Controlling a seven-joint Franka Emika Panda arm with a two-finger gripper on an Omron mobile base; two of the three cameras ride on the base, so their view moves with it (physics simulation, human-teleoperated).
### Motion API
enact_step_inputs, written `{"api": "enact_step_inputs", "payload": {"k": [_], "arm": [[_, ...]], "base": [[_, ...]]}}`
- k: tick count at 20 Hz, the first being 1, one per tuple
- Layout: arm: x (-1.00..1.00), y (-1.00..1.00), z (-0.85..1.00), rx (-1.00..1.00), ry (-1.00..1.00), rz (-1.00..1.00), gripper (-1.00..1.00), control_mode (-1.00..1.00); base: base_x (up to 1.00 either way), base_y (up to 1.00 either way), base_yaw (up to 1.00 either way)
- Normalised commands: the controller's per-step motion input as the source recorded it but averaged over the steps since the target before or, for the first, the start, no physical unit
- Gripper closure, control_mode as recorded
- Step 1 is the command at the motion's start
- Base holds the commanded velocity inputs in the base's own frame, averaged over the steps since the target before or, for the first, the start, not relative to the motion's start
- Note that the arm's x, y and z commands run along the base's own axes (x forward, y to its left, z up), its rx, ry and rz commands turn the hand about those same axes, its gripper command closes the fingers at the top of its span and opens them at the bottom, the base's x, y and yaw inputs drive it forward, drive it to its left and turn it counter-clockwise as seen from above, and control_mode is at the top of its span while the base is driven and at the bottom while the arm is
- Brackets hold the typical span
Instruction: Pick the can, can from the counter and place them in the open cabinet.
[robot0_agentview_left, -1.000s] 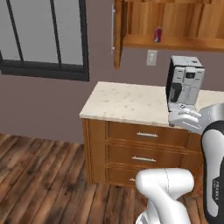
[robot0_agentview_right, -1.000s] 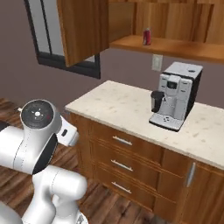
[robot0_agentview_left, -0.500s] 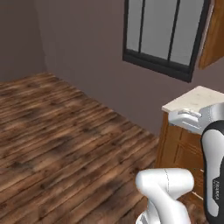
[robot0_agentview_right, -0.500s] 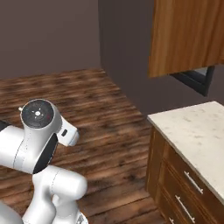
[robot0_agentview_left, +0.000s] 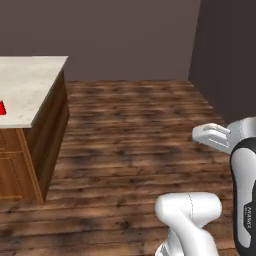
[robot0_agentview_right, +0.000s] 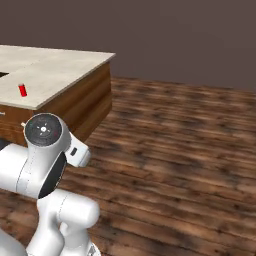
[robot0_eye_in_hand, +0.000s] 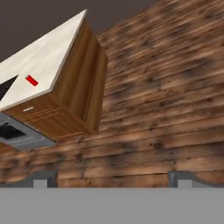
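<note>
Red can (robot0_agentview_right: 22, 90) stands upright on the cream speckled worktop (robot0_agentview_right: 60, 67), set back from the front edge and well away from the far corner. In the left base view it shows as a sliver of red (robot0_agentview_left: 2, 108) at the picture's left border, cut off by the frame, on the same worktop (robot0_agentview_left: 30, 82). In the hand view the can (robot0_eye_in_hand: 31, 80) appears as a small red bar on the pale worktop (robot0_eye_in_hand: 48, 52), near a black patch at the left edge of that surface; the view is rolled, so the slab runs diagonally. Brown wooden sides and drawer fronts (robot0_eye_in_hand: 52, 118) sit under the slab, and a grey appliance front (robot0_eye_in_hand: 17, 135) lies beside them at the left border. Dark wooden floorboards (robot0_agentview_right: 190, 145) stretch between the robot and the unit, with a plain dark wall (robot0_agentview_left: 125, 35) behind. The fingers (robot0_eye_in_hand: 113, 179) stand wide apart with nothing between them, hovering over the floor, well apart from the can.
</note>
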Motion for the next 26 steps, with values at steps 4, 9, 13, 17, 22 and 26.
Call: {"api": "enact_step_inputs", "payload": {"k": [4, 9, 13, 17, 22, 26], "arm": [[0.0, 0.0, 0.0, 0.0, 0.0, 0.0, -1.0, 1.0], [0.0, 0.0, 0.0, 0.0, 0.0, 0.0, -1.0, 1.0], [0.0, 0.0, 0.0, 0.0, 0.0, 0.0, -1.0, 1.0], [0.0, 0.0, 0.0, 0.0, 0.0, 0.0, -1.0, 1.0], [0.0, 0.0, 0.0, 0.0, 0.0, 0.0, -1.0, 1.0], [0.0, 0.0, 0.0, 0.0, 0.0, 0.0, -1.0, 1.0]], "base": [[0.08, 0.2, 0.74], [0.3, 0.45, 0.12], [0.4, 0.62, 0.0], [0.5, 0.71, -0.01], [0.5, 0.74, -0.04], [0.48, 0.78, -0.03]]}}
